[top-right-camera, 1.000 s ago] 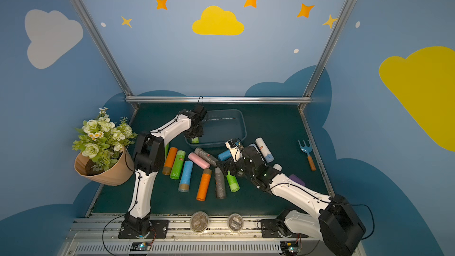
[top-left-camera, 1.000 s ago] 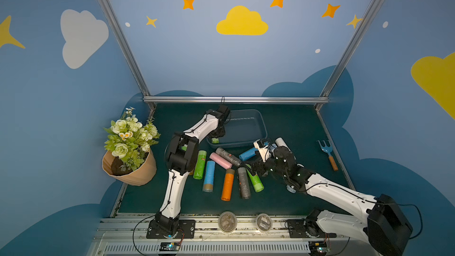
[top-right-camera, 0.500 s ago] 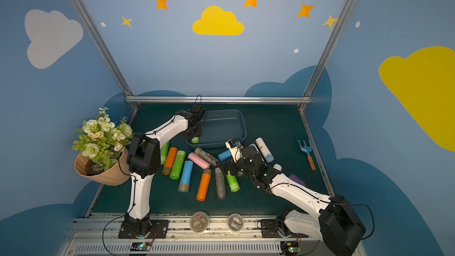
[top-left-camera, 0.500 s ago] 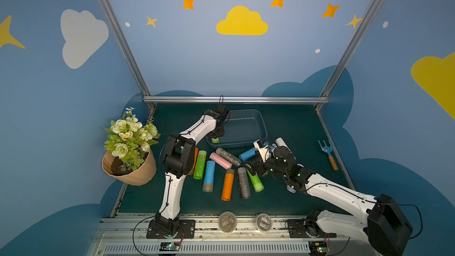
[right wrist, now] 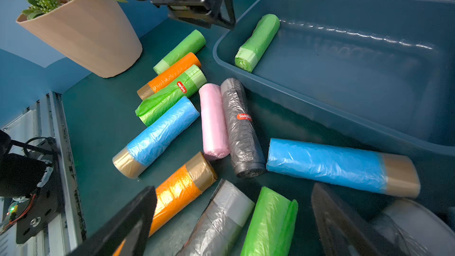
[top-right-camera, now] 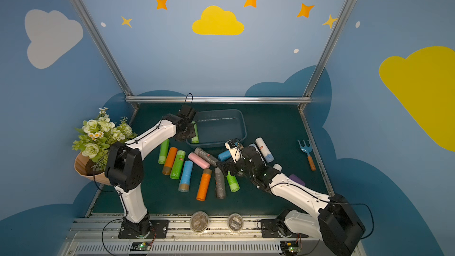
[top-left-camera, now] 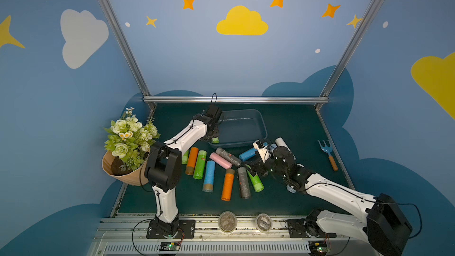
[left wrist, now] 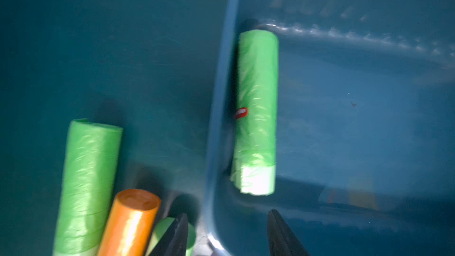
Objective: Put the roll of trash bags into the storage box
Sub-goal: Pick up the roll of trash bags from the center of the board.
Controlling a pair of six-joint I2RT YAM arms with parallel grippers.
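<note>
One light-green roll is seen lying inside the storage box, flat on its floor and set along the short wall at the box's left end in both top views. In the left wrist view the left jaws are seen parted at the bottom edge of the frame with nothing between them. They are held above the box's rim, apart from that roll. In the right wrist view the right jaws are spread wide and empty, and are held well above a bright green roll and a grey roll at the lower middle of that frame. The remaining rolls are scattered on the table below the box in both top views, several of them touching side to side.

The rolls are judged to be light and somewhat soft. They are thin film wound tight, which may be dented by a firm squeeze. The plastic skin is likely slick, and a round body can be expected to roll away if nudged. A hold is best taken across the middle of the length, with the jaws set square to the axis, so that neither end droops. As the bright green roll lies just beside the grey one, little room is left there for a jaw tip, and the neighbour may be dragged along.
</note>
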